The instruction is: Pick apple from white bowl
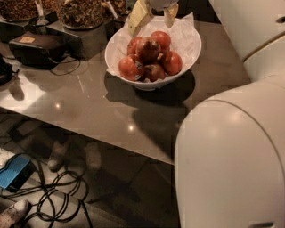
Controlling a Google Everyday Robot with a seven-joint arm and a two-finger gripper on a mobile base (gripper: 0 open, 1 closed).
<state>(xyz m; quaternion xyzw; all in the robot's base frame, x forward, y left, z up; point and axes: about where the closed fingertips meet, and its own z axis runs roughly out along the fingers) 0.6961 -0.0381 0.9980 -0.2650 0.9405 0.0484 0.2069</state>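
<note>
Around: black box (38, 49) and snack jars (80, 11) left of the bowl (116, 46) on the table (89, 104); cables (58, 198) on the floor; white robot body (231, 156) filling the lower right, not covering the bowl
Gripper: gripper (155, 15) at top edge, over the bowl's far rim, fingers (139, 17) spread apart, holding nothing
Apple: apple (149, 49) atop the pile, just below the gripper, apart from it
Bowl: lined with paper (187, 33), heaped with red apples (130, 67)
</note>
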